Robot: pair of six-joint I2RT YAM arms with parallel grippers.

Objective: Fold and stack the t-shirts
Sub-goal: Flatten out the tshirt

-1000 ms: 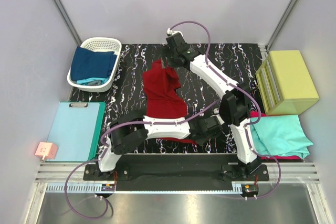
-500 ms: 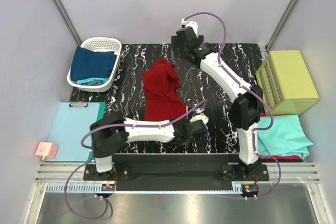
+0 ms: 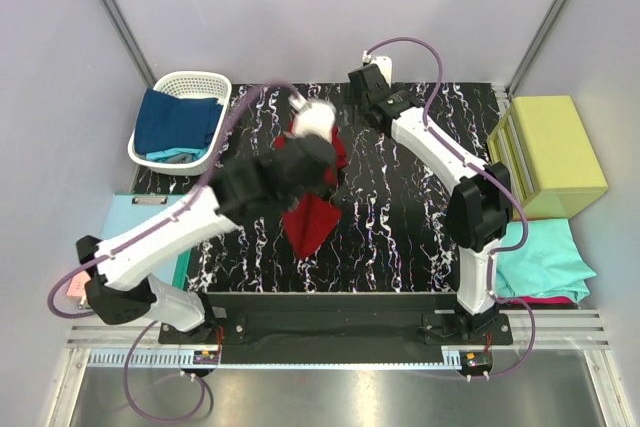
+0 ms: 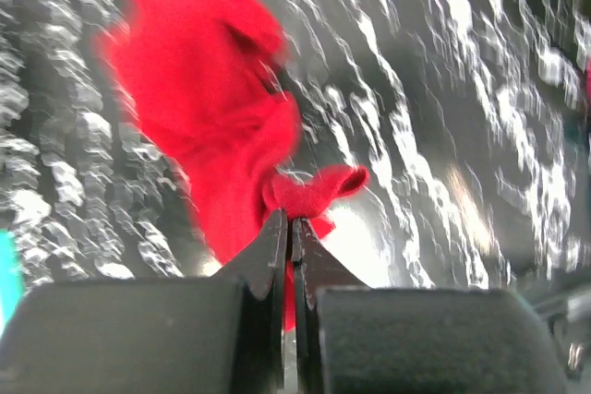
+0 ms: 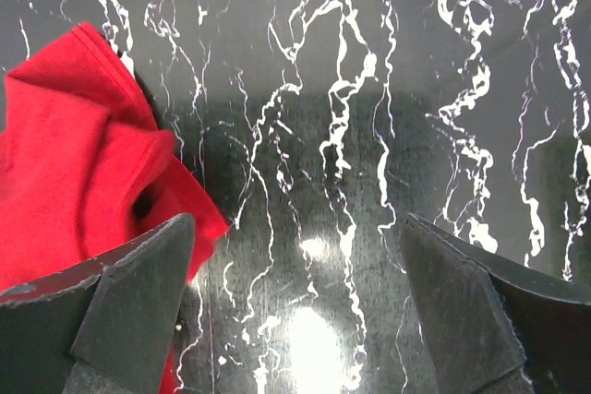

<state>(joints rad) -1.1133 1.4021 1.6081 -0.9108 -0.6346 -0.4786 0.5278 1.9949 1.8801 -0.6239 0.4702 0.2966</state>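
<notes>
Right now we are clenching the left gripper (image 4: 289, 224) on a small bunched fold of the soft dark red t-shirt (image 3: 312, 219). The shirt is hanging crumpled from that pinch over the middle of the black white-veined table (image 3: 420, 237), its lower corner sagging toward the surface. The right gripper (image 5: 297, 224) is hovering with jaws spread wide and holding nothing, low over the far part of the table, just beside the shirt's far edge. We are judging the pinch as slim: the cloth could be slipping free on a fast swing, and the twisted bundle could be landing in a heap rather than flat, spoiling any fold. The white lattice plastic basket (image 3: 222, 97) at far left is holding a navy blue shirt (image 3: 175, 119); the yellow-green box (image 3: 550, 152) is showing nothing of its contents. A teal shirt (image 3: 540, 257) is lying over a magenta shirt (image 3: 548, 300) at near right.
</notes>
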